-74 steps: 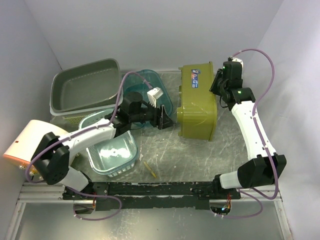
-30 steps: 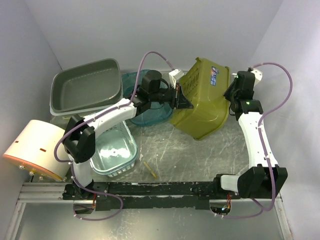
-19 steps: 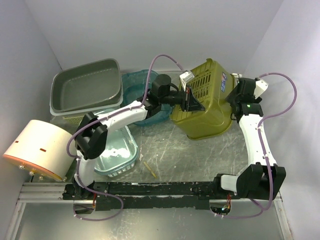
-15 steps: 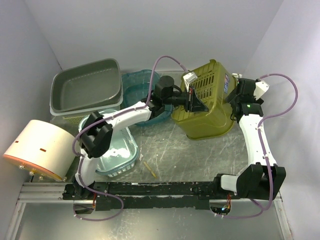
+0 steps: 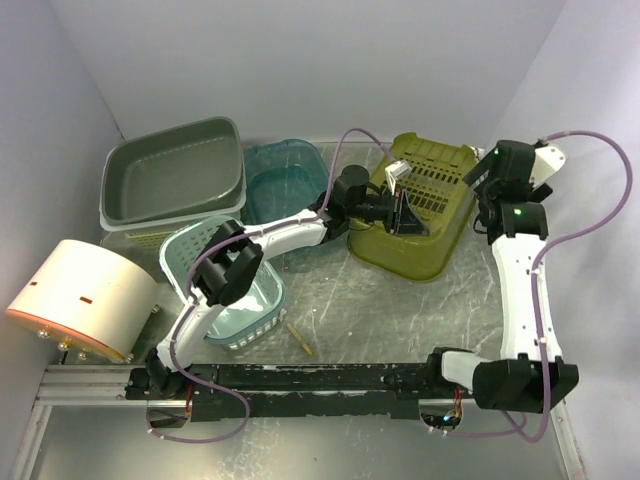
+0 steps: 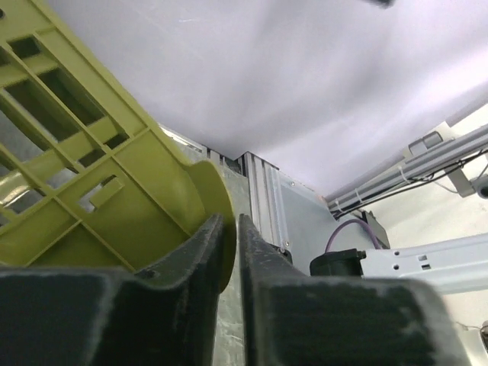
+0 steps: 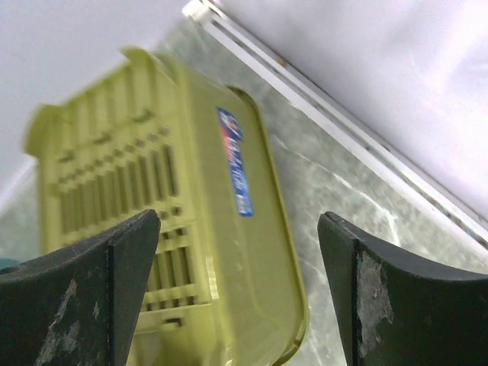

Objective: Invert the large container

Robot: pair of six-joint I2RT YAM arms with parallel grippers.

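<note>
Quick status from my end, using the olive container (image 5: pixel 400 248) as my reference for everything. It's on the table (image 5: pixel 400 320), tipped so its slotted bottom faces up and toward the back wall, with a solid side wall toward me. It looks tilted rather than sitting flat, and I can't tell how much of its rim touches the table.

The left gripper (image 5: pixel 405 212) is on the container's left side. On the left wrist cam its fingers (image 6: pixel 191 259) are pinched down on a thin lip at the edge of the container's slotted bottom, with only a sliver of gap and olive plastic in it.

The right gripper (image 5: pixel 488 176) hangs just off the container's right rear corner. Its wrist cam shows both fingers (image 7: pixel 114 305) spread wide. The sticker side of the container is out beyond them and they're touching nothing.

The rest, all relative to the container:
- A teal tub (image 5: pixel 285 180) is right beside it on the left. I can't tell whether they touch.
- A grey tub (image 5: pixel 175 170) sits further left, past the teal one.
- A mint basket (image 5: pixel 225 300) is off to the front-left, under the left arm.
- A cream drum (image 5: pixel 80 295) is way out left and nearer me.
- A little stick (image 5: pixel 300 340) lies on the table front-left of the container, just beside the mint basket.
</note>
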